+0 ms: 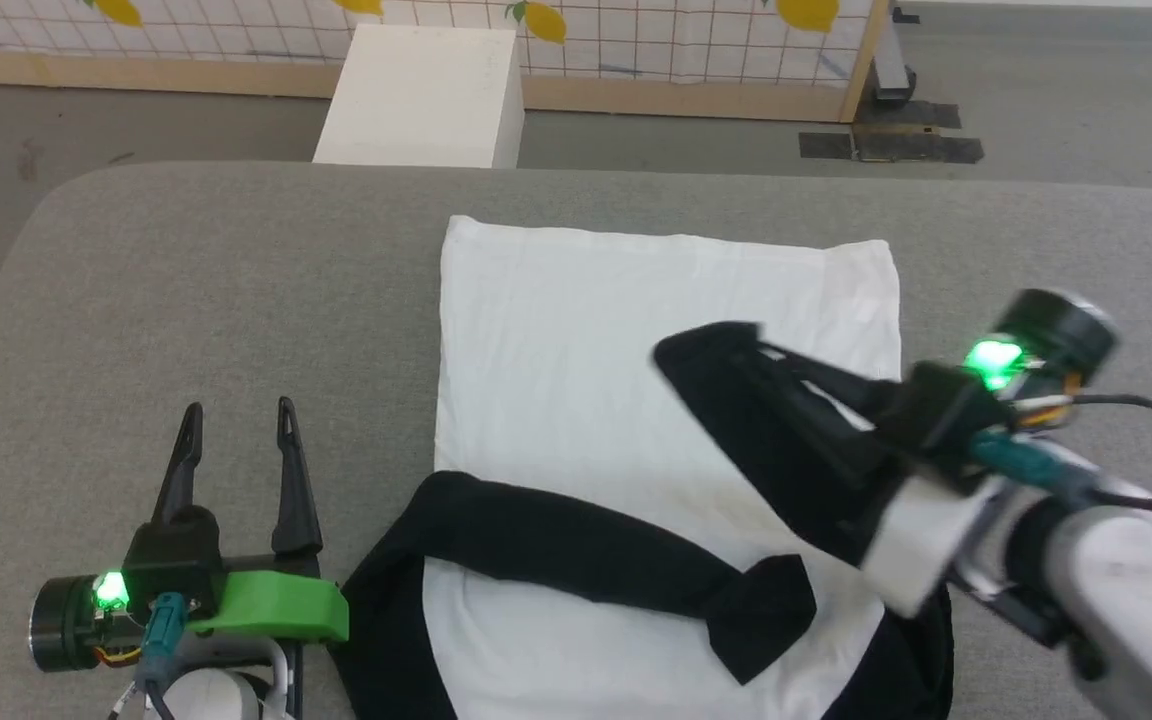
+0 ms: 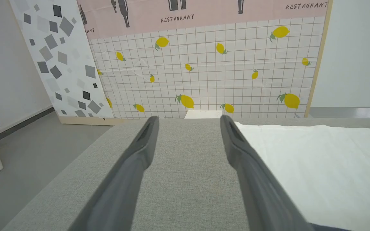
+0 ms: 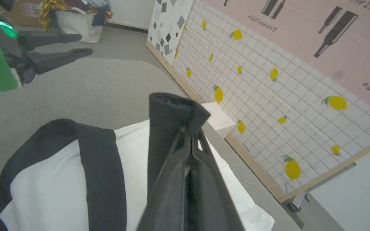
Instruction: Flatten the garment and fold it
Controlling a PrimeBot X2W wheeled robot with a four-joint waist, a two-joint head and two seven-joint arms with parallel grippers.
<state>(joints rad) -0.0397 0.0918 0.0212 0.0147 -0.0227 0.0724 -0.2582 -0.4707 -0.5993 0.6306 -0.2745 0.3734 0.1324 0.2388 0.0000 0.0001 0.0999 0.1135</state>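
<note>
**Base:** Where was the garment?

**Me:** I logged the garment [image 1: 626,400] at centre frame in the head view. Its white body lay flat on the grey table [image 1: 236,260]. One black sleeve [image 1: 586,550] lay folded across the lower part of the body, with its cuff at lower centre.

**Base:** Grippers?

**Me:** My right gripper [image 1: 741,345] sat right of centre, fingers pinched together on the cuff end of the other sleeve [image 3: 169,122] and holding it up above the white body. In the right wrist view the cloth draped over the fingertips. My left gripper [image 1: 240,412] was at lower left with its fingers spread wide and nothing between them. It was over bare table, just beside the garment's left edge.

**Base:** Surroundings?

**Me:** A white box [image 1: 426,95] stood past the table's far edge at top centre. A lemon-print panel [image 2: 204,73] stood behind it.
</note>
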